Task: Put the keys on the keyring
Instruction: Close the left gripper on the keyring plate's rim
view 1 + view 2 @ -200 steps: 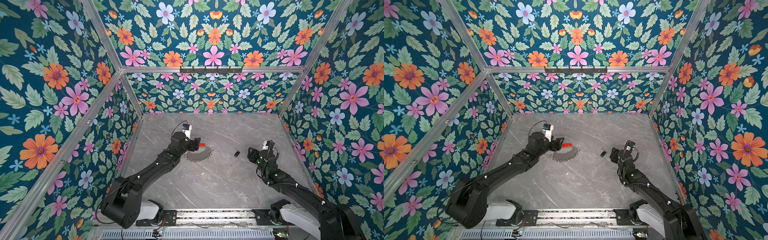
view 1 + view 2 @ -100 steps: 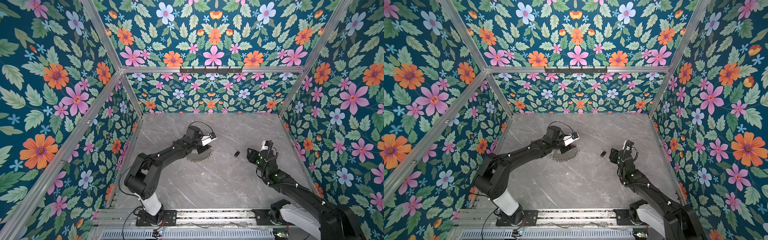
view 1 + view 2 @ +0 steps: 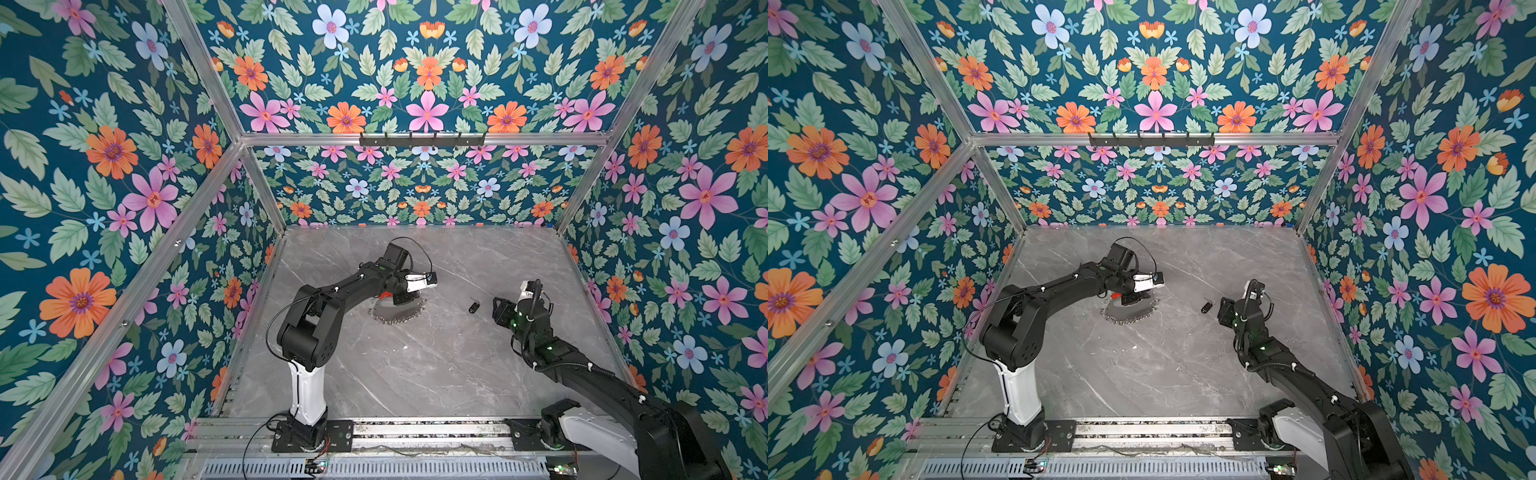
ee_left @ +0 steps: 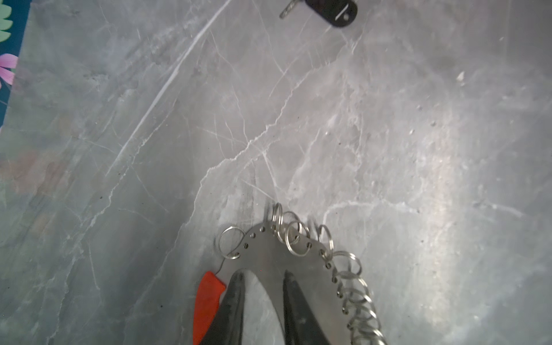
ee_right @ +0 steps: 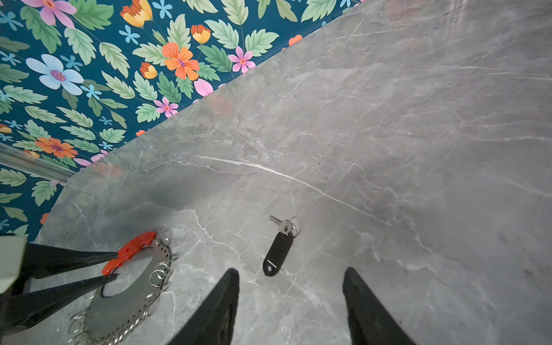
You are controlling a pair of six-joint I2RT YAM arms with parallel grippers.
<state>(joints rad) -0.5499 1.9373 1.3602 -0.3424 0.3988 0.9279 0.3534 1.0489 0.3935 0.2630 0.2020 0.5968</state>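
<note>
The keyring [image 3: 397, 319] [image 3: 1129, 318] lies flat on the grey marble table, a steel plate [image 4: 268, 251] [image 5: 119, 301] fringed with small loops, with a red bar [image 4: 206, 301] [image 5: 131, 248] along one arc. My left gripper [image 3: 405, 297] [image 4: 263, 276] is just above it, jaws narrow but still apart. One fingertip is beside the red bar, the other is over the plate's inner edge. The keys [image 3: 474, 306] [image 3: 1206, 306] [image 5: 277, 254], a black fob with a small silver key, lie to the right. My right gripper [image 3: 500, 309] [image 5: 291, 273] stands open just short of them.
Floral walls [image 3: 124, 208] close in the table on the left, back and right. A black hook rail [image 3: 422, 140] hangs on the back wall. The arms' base rail [image 3: 415, 432] runs along the front edge. A white speck [image 3: 405, 348] lies mid-table.
My left arm has swung from the ring's left side to above it, and its jaws have narrowed a lot. The right gripper has stayed put and narrowed slightly.
</note>
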